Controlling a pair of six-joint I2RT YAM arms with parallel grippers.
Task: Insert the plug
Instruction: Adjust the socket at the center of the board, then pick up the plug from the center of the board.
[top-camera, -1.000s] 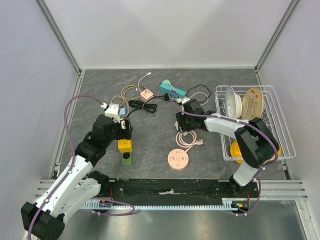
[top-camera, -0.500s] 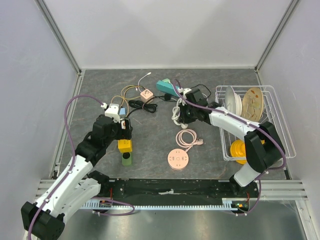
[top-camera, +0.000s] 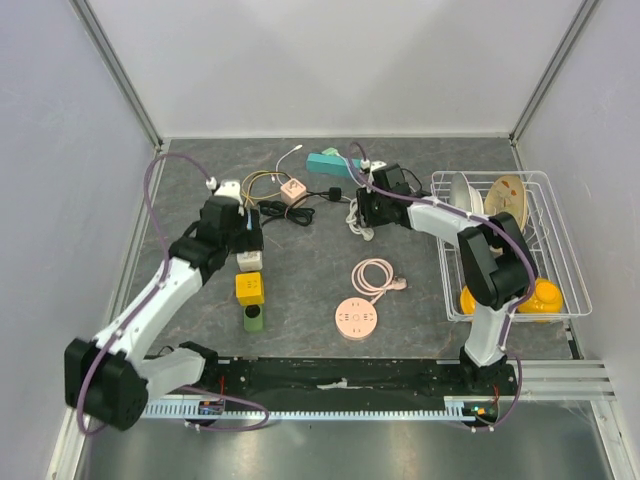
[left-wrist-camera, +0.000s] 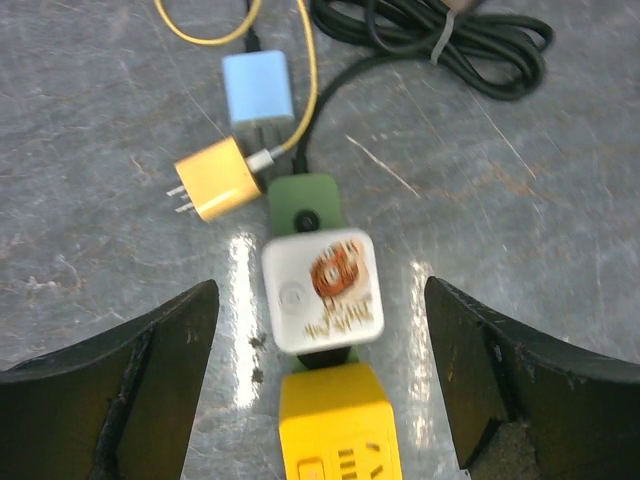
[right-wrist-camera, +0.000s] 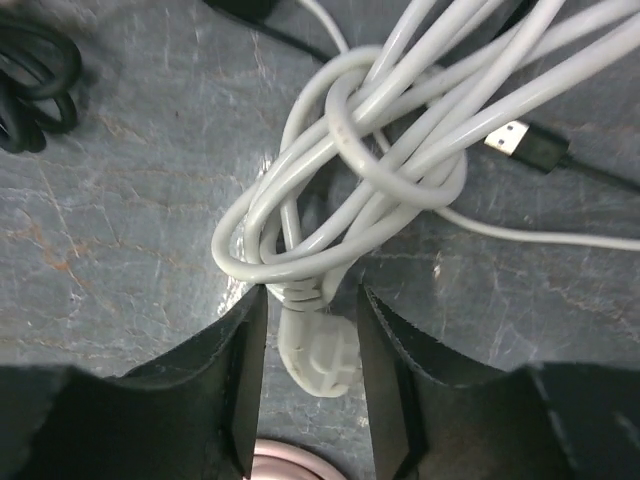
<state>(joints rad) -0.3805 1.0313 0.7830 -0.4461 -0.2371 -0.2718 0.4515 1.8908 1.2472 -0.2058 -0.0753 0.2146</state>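
Note:
My right gripper (top-camera: 366, 213) (right-wrist-camera: 308, 335) is partly open around a white plug (right-wrist-camera: 320, 358). The plug's knotted white cable (right-wrist-camera: 400, 130) (top-camera: 354, 216) lies on the table. A teal power strip (top-camera: 330, 163) lies farther back. My left gripper (top-camera: 244, 236) (left-wrist-camera: 320, 335) is open wide and empty. It hovers over a white cube adapter (left-wrist-camera: 322, 290) (top-camera: 248, 260), which sits on a green socket strip (left-wrist-camera: 305, 200) next to a yellow cube socket (left-wrist-camera: 340, 425) (top-camera: 250, 288).
A round pink power strip (top-camera: 356, 318) and its coiled pink cord (top-camera: 375, 275) lie at front centre. A yellow charger (left-wrist-camera: 215, 180), a blue charger (left-wrist-camera: 258, 88) and a black cable (left-wrist-camera: 440, 40) lie beyond the adapter. A wire dish rack (top-camera: 560, 235) stands right.
My right gripper has moved away from the near edge, with the white cable. My left gripper has drawn back toward the far side, uncovering the white adapter.

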